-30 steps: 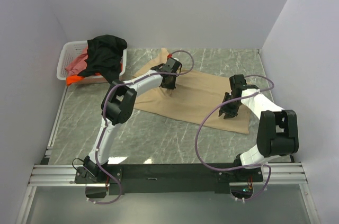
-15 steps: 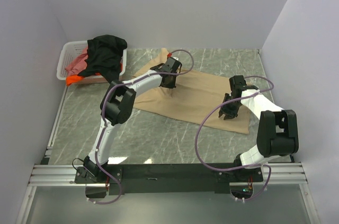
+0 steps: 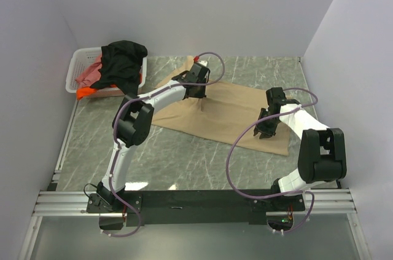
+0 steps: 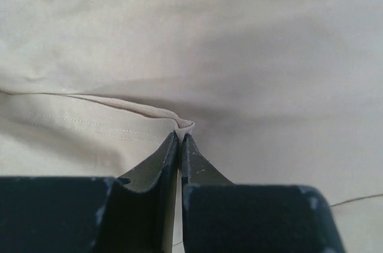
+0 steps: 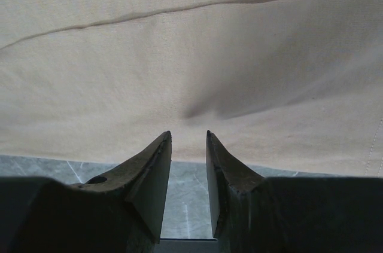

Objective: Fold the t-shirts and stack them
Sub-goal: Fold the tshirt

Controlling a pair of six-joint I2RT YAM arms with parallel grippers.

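A tan t-shirt [image 3: 230, 112] lies spread on the marble table. My left gripper [image 3: 196, 94] is over its far middle part and is shut on a small pinched fold of the tan cloth [image 4: 182, 125], close up in the left wrist view [image 4: 179, 138]. My right gripper [image 3: 265, 134] is at the shirt's near right edge. In the right wrist view [image 5: 188, 136] its jaws stand a little apart, with nothing between them, and the tan cloth [image 5: 179, 55] lies just past their tips. A black shirt [image 3: 123, 63], a pink-red one [image 3: 89, 74] and an orange one [image 3: 86, 92] are in the basket.
A white lattice basket [image 3: 77, 62] stands at the far left of the table with the black shirt draped over its rim. Grey walls close in the left, back and right sides. Purple cables loop from both arms.
My left gripper has moved a little toward the back of the table with the tan cloth pinched in it, and its elbow has swung left. The right arm has not moved.
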